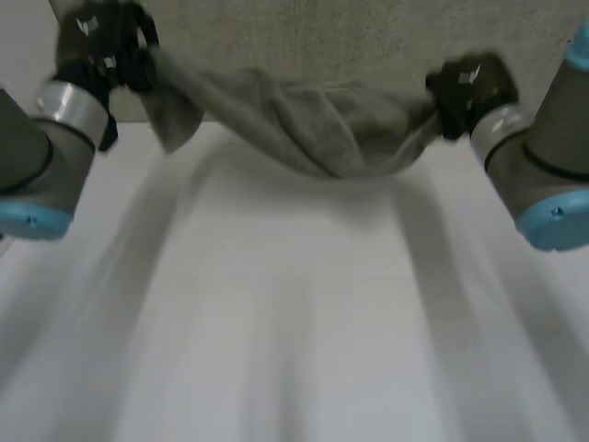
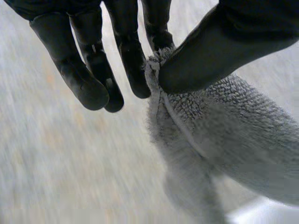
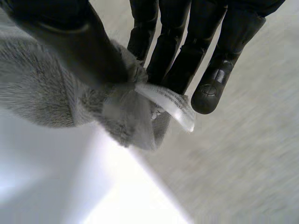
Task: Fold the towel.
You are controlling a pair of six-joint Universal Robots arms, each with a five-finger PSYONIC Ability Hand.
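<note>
Towel slung between two pinching hands
The towel sags crosswise from the left hand to the right hand, each nipping a corner. No half of it lies on the table; it hangs clear in the air.

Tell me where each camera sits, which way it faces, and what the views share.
Head view: between and behind the left arm and right arm, looking down at the white table and the towel hanging between the left hand and right hand; both arms and hands show.
Left wrist view: on the left wrist, looking along the palm; its thumb and fingers pinch the towel's hemmed edge.
Right wrist view: on the right wrist, along its palm; that hand pinches the towel beside a white label.
All three share the towel.
</note>
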